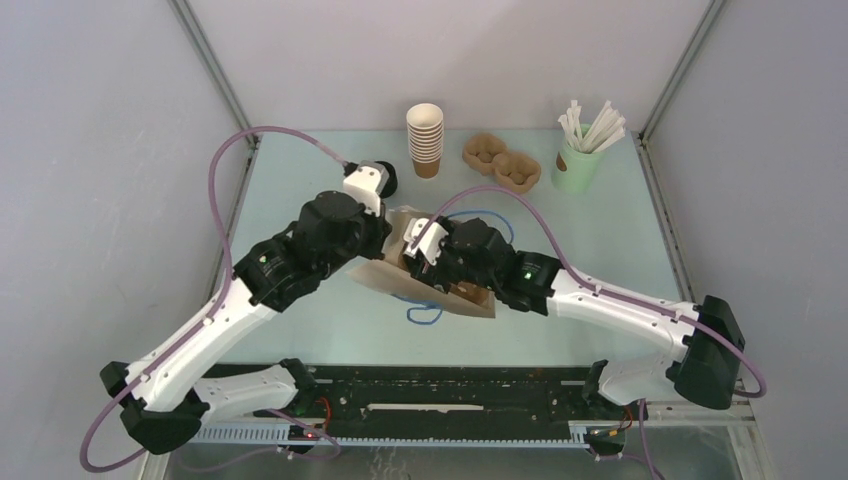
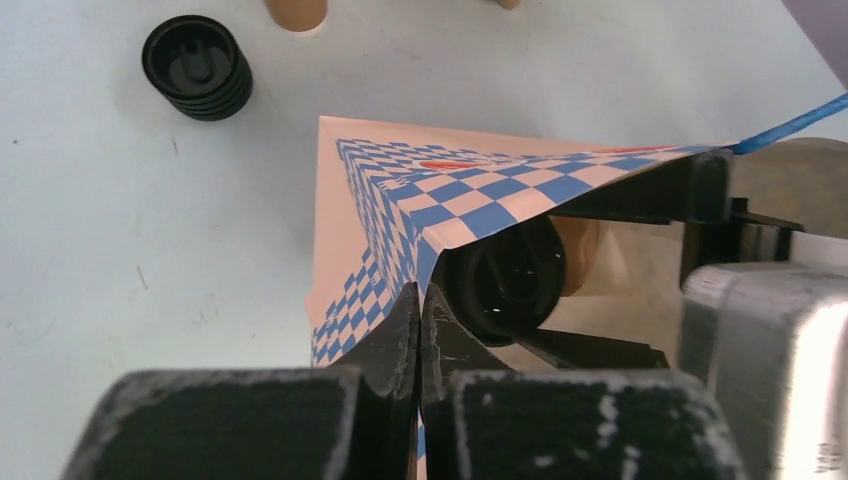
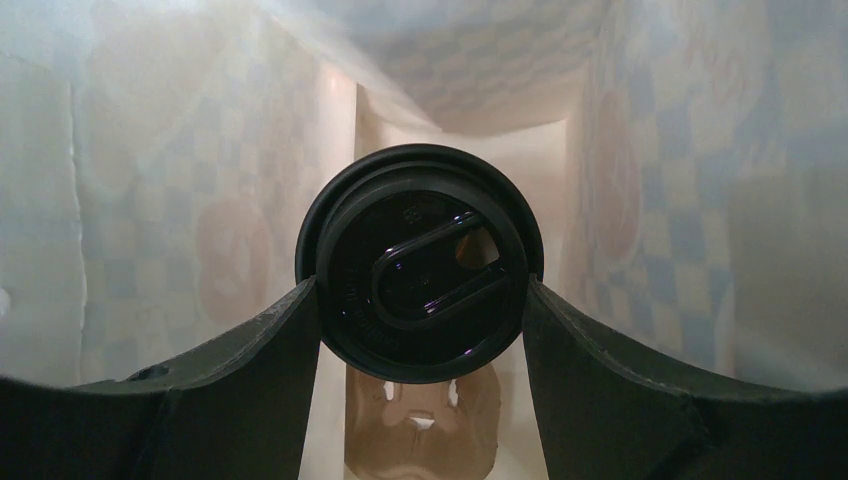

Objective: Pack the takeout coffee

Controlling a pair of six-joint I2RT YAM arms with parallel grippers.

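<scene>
Right wrist view puts us inside a paper bag [image 3: 150, 200] of brown kraft printed with blue checks, its pale walls closing in on every side. Between the two dark fingers of our right gripper [image 3: 420, 290] sits the takeout coffee [image 3: 420, 262], a small brown paper cup capped with a round black plastic lid. The lid faces the camera and the fingers press on its rim from both sides, so this claw is clamped on the cup, and the cup is inside the bag. From the left wrist we see our left gripper [image 2: 420, 315] with its fingers drawn tight together on the checked edge of the bag's wall, lifting the mouth. Under that raised flap the black lid and a strip of brown cup side show. A stack of black ribbed lids [image 2: 196, 67] stands well apart on the pale table [image 2: 120, 220]. From above, both arms meet at mid-table over the bag, which stands upright with a blue handle cord [image 1: 425, 316] beside it. Along the far edge stand a stack of brown paper cups [image 1: 425, 140], a brown moulded-pulp tray [image 1: 501, 162] and a pale green cup [image 1: 576, 170] holding white straws [image 1: 595, 125].
</scene>
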